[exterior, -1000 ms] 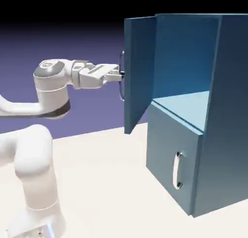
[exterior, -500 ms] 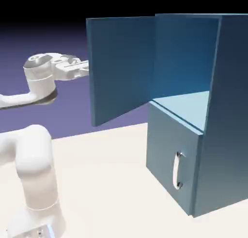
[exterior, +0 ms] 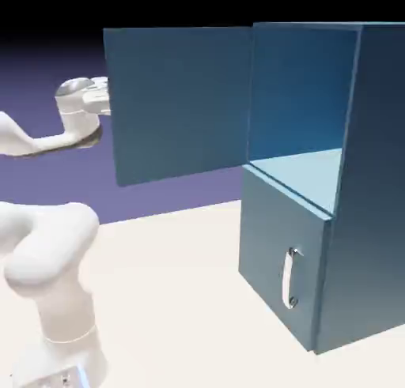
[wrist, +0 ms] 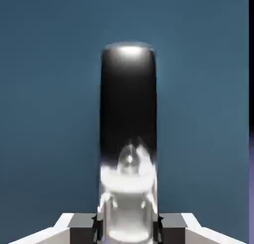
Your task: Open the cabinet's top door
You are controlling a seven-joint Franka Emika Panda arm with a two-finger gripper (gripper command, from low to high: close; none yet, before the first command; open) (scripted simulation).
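Exterior view. The cabinet [exterior: 348, 181] stands on the pale table [exterior: 174, 284]. Its top door [exterior: 178, 102] is swung wide open, the panel's inner face turned to the camera and its free edge pointing away from the cabinet body. The upper compartment lies exposed, with a light blue shelf [exterior: 304, 173] at its floor. Below it, the lower door [exterior: 277, 260] is shut, its small silver handle [exterior: 290, 278] upright on the front. The white arm [exterior: 47, 276] rises from the lower corner and bends up and over to the wrist [exterior: 79, 102], which meets the free edge of the top door. The gripper itself is hidden behind that panel, so its jaws cannot be read from here.

Hand view. The gripper [wrist: 128, 223] points straight at the door's outer face, which fills the picture in flat teal-blue directly ahead of the fingers. The door's long silver handle [wrist: 129, 133] runs away from the fingertips up the middle of the frame, dark along its length with a bright glint at the far end. Its near end sits between the two grey fingers [wrist: 82, 223], which press against it on either side. The gripper is clenched on this handle, with no gap visible between pads and bar.
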